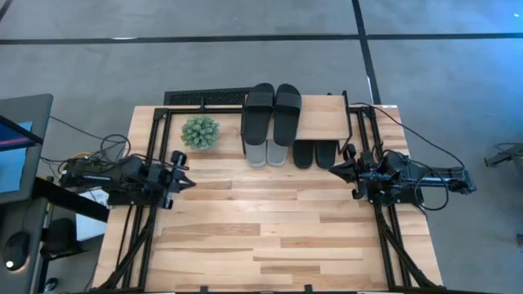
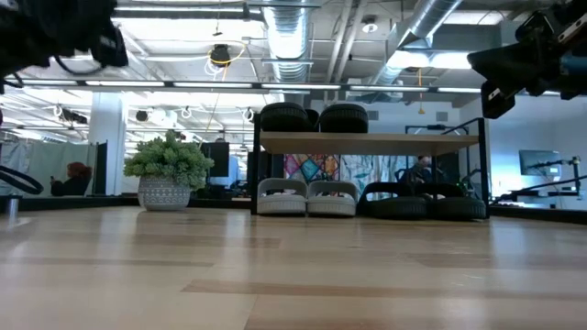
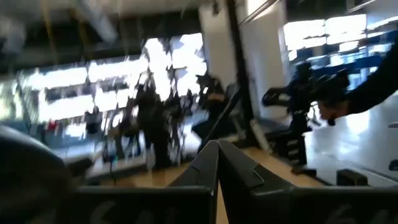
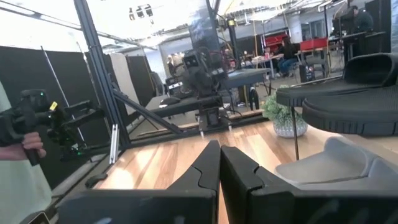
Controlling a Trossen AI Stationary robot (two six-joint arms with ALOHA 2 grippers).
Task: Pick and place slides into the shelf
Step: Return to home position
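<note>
What I've got on screen, colour-wise: a matte black slide pair (image 1: 274, 110) on the pale blond wooden shelf (image 1: 323, 118) with thin black legs. Under it there's a light grey slide pair (image 1: 267, 153) and a second black slide pair (image 1: 315, 153). The plank tabletop (image 1: 270, 237) is streaky honey and cream stripes. The bushy green plant (image 1: 200, 131) has a grey-white patterned pot (image 2: 165, 193).

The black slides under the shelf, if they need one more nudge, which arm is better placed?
Likely the right. The right gripper, shut, sits just beside the black slides at the shelf's right end; the left gripper, also shut, is farther off, near the plant, beyond the grey slides.
</note>
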